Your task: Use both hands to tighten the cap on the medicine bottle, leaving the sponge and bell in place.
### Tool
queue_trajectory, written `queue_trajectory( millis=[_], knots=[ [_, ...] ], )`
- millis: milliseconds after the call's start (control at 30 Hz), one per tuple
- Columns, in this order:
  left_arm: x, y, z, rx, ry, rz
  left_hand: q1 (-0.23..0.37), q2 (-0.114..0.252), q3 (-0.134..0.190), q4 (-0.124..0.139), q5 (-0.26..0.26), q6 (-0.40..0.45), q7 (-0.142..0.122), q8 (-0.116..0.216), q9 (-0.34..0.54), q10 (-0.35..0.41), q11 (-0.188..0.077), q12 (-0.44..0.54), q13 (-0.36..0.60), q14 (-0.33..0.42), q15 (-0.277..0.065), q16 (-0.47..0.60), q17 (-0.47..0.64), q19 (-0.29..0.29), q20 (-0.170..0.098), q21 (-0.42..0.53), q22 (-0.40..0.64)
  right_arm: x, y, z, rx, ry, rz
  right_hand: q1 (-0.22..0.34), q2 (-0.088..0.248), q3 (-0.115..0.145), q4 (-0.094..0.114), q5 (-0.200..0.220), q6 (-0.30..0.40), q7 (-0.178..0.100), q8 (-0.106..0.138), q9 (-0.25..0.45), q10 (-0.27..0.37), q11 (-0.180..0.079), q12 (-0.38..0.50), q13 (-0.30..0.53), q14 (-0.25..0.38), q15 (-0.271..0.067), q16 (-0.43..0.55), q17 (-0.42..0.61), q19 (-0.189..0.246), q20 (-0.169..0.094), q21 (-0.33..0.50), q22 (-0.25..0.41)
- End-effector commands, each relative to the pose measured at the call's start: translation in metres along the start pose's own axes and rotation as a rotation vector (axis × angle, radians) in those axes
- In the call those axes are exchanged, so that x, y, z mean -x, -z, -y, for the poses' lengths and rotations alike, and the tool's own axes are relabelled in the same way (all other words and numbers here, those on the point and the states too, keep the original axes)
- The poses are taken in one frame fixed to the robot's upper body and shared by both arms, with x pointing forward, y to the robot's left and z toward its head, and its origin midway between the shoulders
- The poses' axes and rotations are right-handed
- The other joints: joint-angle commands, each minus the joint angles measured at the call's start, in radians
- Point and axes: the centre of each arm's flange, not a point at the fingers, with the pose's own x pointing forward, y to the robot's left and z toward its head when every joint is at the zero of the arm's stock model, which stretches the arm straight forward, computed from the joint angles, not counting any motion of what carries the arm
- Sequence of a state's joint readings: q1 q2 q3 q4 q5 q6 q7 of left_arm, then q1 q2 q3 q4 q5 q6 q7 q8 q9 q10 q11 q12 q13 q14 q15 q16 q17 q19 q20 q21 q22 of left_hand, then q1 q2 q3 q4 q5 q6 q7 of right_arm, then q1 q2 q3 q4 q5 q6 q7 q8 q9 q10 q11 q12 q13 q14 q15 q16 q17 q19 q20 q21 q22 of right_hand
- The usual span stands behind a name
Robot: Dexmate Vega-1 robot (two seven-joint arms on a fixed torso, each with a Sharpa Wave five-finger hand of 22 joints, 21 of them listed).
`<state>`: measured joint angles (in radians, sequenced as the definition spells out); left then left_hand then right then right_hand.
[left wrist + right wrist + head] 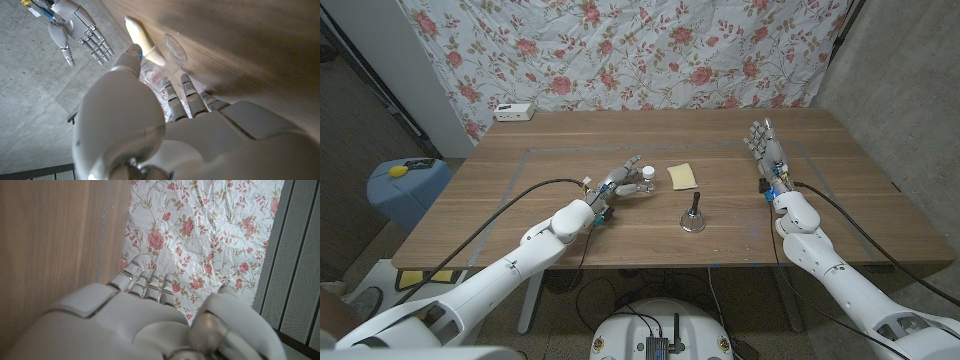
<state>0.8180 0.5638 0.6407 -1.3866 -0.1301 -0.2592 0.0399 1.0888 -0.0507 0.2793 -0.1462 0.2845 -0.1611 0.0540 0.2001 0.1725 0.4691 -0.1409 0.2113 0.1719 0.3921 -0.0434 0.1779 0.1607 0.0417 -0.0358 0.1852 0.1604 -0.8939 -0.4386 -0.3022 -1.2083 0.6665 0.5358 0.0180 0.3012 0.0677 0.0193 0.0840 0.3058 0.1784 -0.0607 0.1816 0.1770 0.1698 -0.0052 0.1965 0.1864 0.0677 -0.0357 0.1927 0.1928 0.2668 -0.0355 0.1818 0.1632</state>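
The medicine bottle (642, 178), clear with a white cap, sits left of the table's middle. My left hand (617, 185) holds it, thumb on one side and fingers on the other. In the left wrist view the floral cloth shows through the bottle (154, 80) between my thumb and fingers (186, 87). A yellow sponge (682, 176) lies just right of the bottle; the sponge (141, 36) also appears beyond my thumb. The small metal bell (693, 215) stands nearer the front edge. My right hand (765, 148) is off to the right, fingers spread, holding nothing.
A white box (514, 111) sits at the table's far left corner. A floral cloth (620, 50) hangs behind the table. A blue bin (405, 188) stands on the floor to the left. Cables run along both arms.
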Motion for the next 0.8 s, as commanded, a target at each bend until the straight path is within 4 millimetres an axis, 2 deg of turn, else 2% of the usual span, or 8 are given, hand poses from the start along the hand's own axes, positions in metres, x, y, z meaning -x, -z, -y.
queue_trajectory(
  millis=[33, 233, 367, 800],
  knots=[
    [-0.003, -0.0003, 0.0009, 0.001, -0.001, -0.003, 0.02, 0.003, -0.007, 0.0, -0.006, 0.007, -0.001, 0.007, 0.002, 0.018, -0.001, 0.004, 0.004, 0.018, -0.166, 0.007, 0.003, 0.014, -0.07, 0.007, 0.005, 0.0005, 0.0006, 0.001, -0.005, 0.007, 0.004, -0.003, 0.0, -0.005, 0.003, 0.007, 0.003, 0.006, 0.005, 0.002, 0.003, 0.005, 0.004, 0.001, 0.006, -0.016, 0.003, 0.002, 0.007, -0.066, 0.005, 0.003],
    [-0.0024, 0.0001, 0.0005, 0.001, -0.015, -0.007, 0.035, 0.017, -0.008, 0.001, -0.014, 0.031, 0.01, 0.007, 0.002, 0.049, -0.006, 0.006, 0.003, 0.043, -0.17, 0.009, 0.004, 0.031, -0.079, 0.008, 0.005, -0.0005, 0.0011, 0.0016, -0.006, 0.01, 0.004, -0.003, 0.0, -0.006, 0.003, 0.008, 0.003, 0.007, 0.005, 0.002, 0.003, 0.005, 0.004, 0.001, 0.005, -0.017, 0.003, 0.002, 0.007, -0.066, 0.005, 0.003],
    [-0.0024, -0.0002, 0.0008, 0.002, -0.018, -0.005, 0.051, 0.036, -0.006, 0.0, -0.02, 0.052, 0.029, 0.008, 0.003, 0.07, -0.011, 0.005, 0.003, 0.067, -0.171, 0.011, 0.004, 0.045, -0.09, 0.009, 0.005, -0.0015, 0.0019, 0.0017, -0.007, 0.009, 0.004, -0.003, 0.0, -0.007, 0.003, 0.008, 0.003, 0.007, 0.005, 0.002, 0.003, 0.004, 0.003, 0.001, 0.006, -0.017, 0.003, 0.002, 0.007, -0.067, 0.005, 0.003],
    [-0.0029, -0.0023, 0.0005, -0.005, -0.033, 0.011, 0.083, 0.071, -0.007, -0.002, -0.038, 0.107, 0.063, 0.009, 0.003, 0.142, -0.006, 0.009, 0.004, 0.131, -0.173, 0.014, 0.005, 0.095, -0.1, 0.014, 0.005, -0.0014, 0.0041, 0.0022, -0.01, 0.012, 0.006, -0.003, 0.001, -0.009, 0.003, 0.01, 0.003, 0.007, 0.005, 0.002, 0.002, 0.002, 0.003, 0.001, 0.005, -0.017, 0.002, 0.002, 0.007, -0.067, 0.005, 0.003]
  ],
)
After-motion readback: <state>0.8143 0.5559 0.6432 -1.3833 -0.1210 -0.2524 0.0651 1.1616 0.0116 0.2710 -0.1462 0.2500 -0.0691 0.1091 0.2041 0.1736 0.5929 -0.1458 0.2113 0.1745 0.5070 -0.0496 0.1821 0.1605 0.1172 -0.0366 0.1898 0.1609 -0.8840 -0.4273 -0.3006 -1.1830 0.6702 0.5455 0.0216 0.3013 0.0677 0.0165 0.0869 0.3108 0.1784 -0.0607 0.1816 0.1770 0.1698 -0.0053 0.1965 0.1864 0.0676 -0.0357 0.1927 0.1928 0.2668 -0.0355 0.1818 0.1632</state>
